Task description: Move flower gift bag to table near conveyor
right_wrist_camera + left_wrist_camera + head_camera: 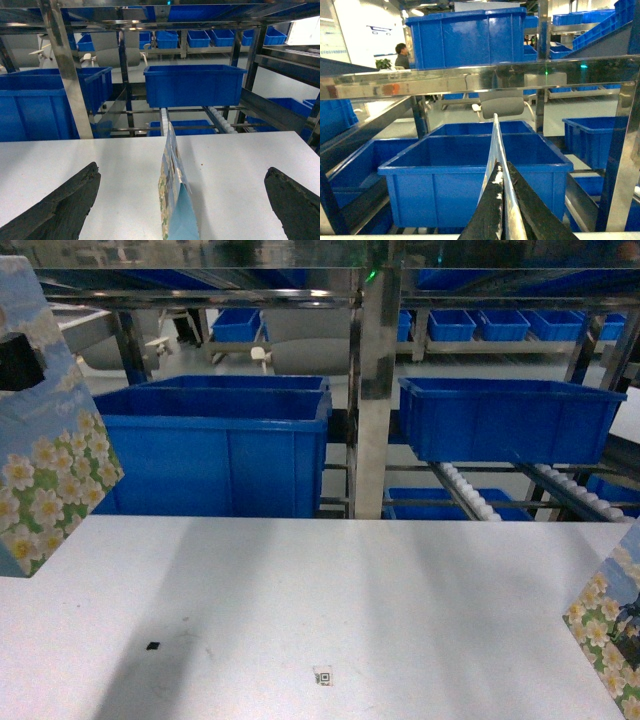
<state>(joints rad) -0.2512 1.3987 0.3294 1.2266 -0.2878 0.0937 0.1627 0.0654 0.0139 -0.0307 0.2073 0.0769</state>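
The large flat white matte table point(300, 590) fills the near half of the head view. Behind its far edge stands shiny steel racking, with the conveyor point(465, 490) of small white rollers sloping down on the right. A deep blue plastic bin point(215, 445) sits behind the table on the left, and a shallower blue plastic bin point(510, 420) rests on the roller tracks to the right.

There are two paper bags printed with white flowers and blue sky. The raised flower gift bag point(50, 470) hangs at the left edge of the head view, clear of the tabletop. The left gripper point(502, 170) is pinched tight on its thin upper edge, with the black fingers point(490, 210) pressed against the paper from both sides.

The standing flower gift bag point(172, 200) rests upright on the table at the right, seen edge-on from the wrist. It sits midway between the fingers point(60, 207) of the right gripper point(182, 170), which is spread wide and touches it on neither side.

A tiny square code mark point(322, 676) and a small dark speck point(152, 646) lie on the near tabletop
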